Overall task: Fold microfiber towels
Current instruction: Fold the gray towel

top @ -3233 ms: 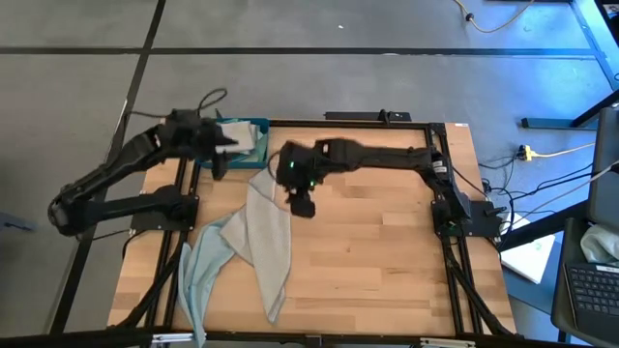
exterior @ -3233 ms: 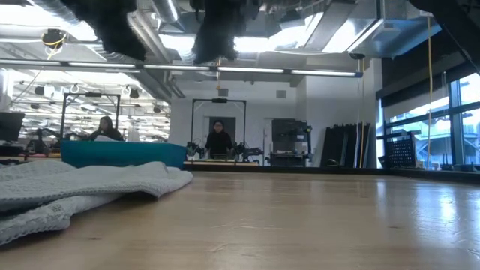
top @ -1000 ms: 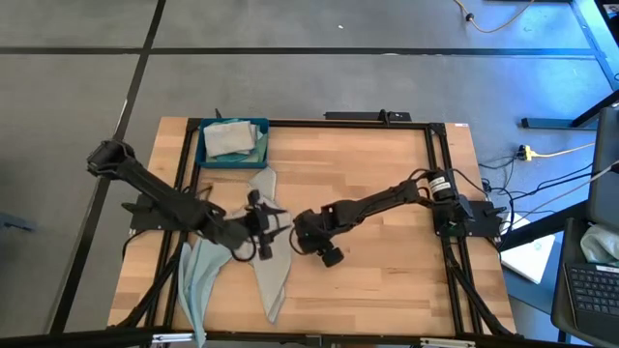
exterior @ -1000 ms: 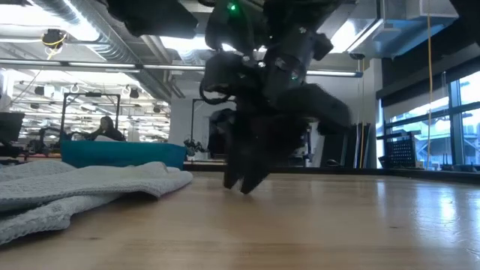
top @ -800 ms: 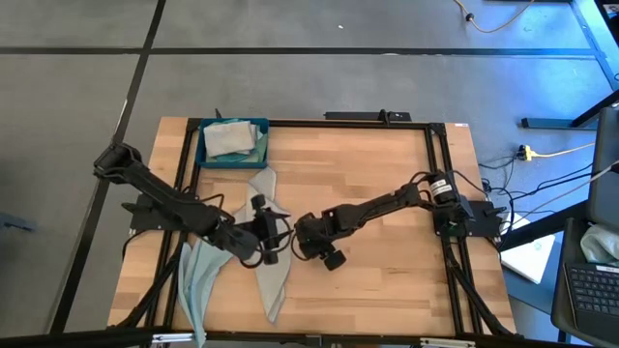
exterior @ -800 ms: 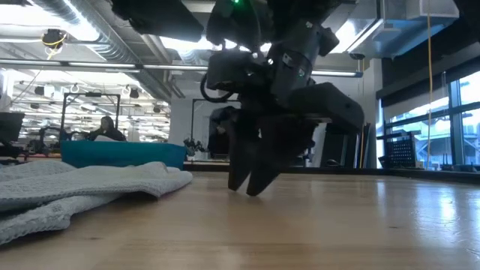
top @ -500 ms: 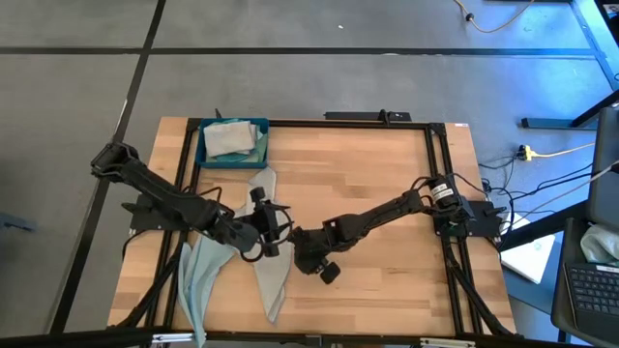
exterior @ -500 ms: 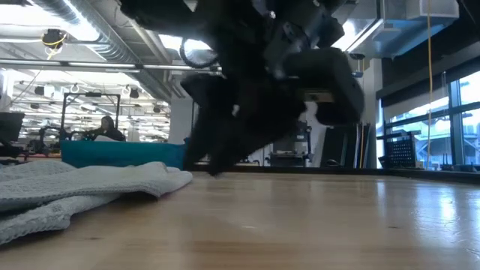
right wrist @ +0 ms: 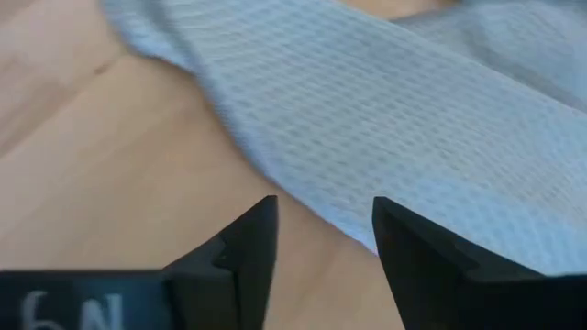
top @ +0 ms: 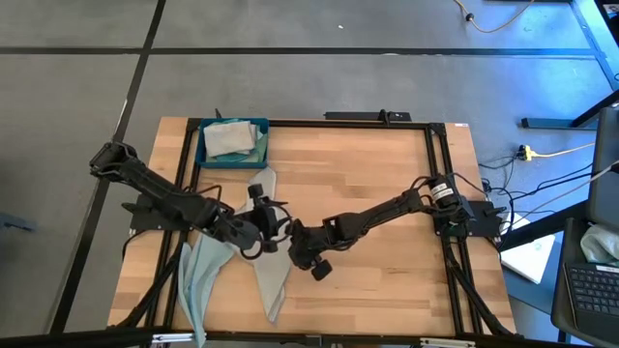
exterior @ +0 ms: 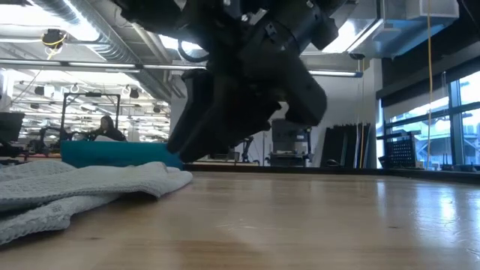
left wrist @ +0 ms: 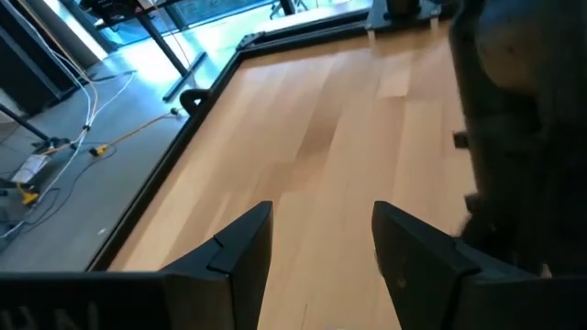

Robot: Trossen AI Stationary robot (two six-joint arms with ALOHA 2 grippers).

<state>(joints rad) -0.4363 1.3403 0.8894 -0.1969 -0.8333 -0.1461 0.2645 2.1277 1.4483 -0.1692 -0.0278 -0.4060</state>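
A light grey towel (top: 274, 282) lies crumpled in a long strip on the table's left half, also in the low view (exterior: 82, 187). Beside it, a pale green towel (top: 198, 280) hangs partly over the near left edge. My right gripper (top: 291, 242) is open and points slantwise down, its fingers standing above the grey towel's edge (right wrist: 303, 197). My left gripper (top: 277, 224) hovers open above the same towel. Between its fingers (left wrist: 321, 238) I see only bare wood. Both grippers are close together.
A teal tray (top: 205, 155) at the far left corner holds folded towels (top: 232, 138); it also shows in the low view (exterior: 120, 154). My right arm (left wrist: 523, 137) stands close in front of my left gripper. Bare wood spreads over the table's right half (top: 387, 280).
My right gripper has moved toward the table's near edge, up to the grey towel's edge, and tipped so that it points less steeply down. The towels have stayed where they were.
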